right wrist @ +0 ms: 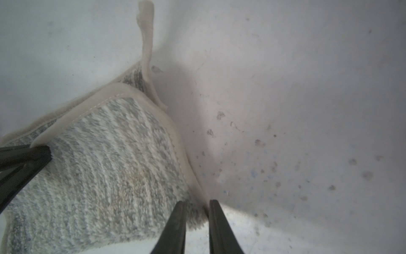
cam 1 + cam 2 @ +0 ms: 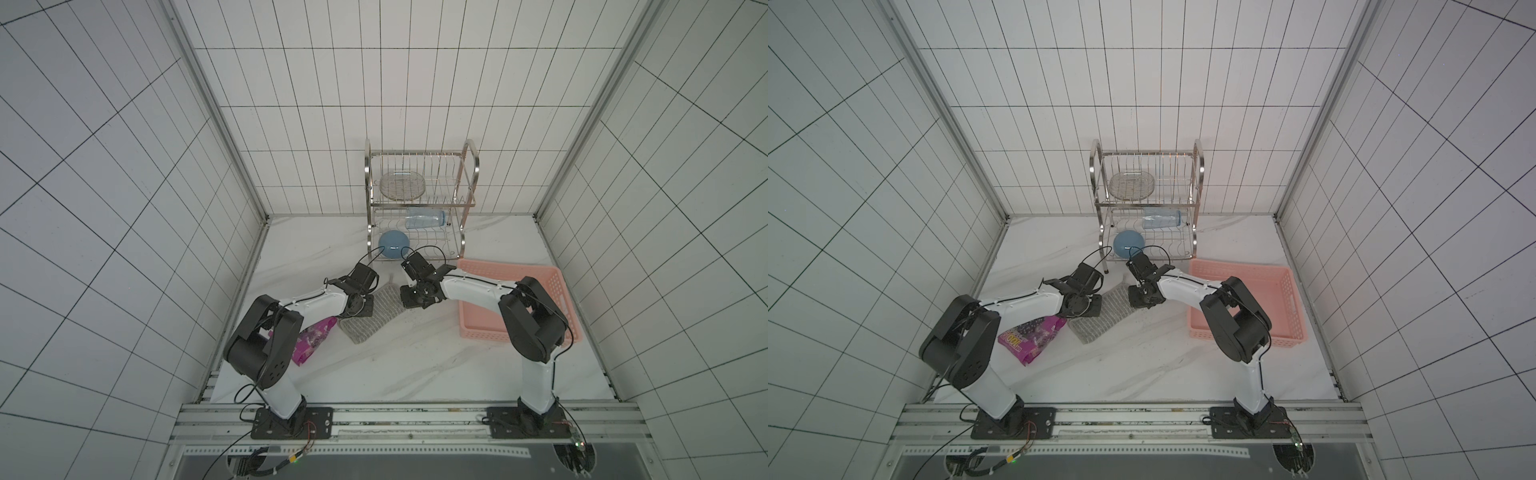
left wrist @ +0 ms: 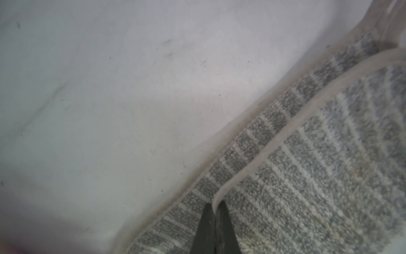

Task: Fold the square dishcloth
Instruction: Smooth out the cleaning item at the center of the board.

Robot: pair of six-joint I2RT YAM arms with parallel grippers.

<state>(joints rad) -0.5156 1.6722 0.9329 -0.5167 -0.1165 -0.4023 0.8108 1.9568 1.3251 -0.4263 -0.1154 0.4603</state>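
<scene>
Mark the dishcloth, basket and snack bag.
square dishcloth (image 2: 375,323), in a top view, striped middle
pink basket (image 2: 478,333), in a top view, front wall
magenta snack bag (image 2: 1034,336), in a top view, printed face

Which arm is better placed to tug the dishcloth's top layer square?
Probably left: the left fingers pinch the top-layer hem of the square dishcloth; the right fingers stand apart around its edge.

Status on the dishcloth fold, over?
Left hand shut on dishcloth upper hem. Right hand gripping its edge. Doubled over. Snack bag close beside.

Pink basket (image 2: 552,291) right; magenta snack bag (image 2: 311,338) left; dish rack (image 2: 422,204) behind, holding blue bowl (image 2: 394,244)
</scene>
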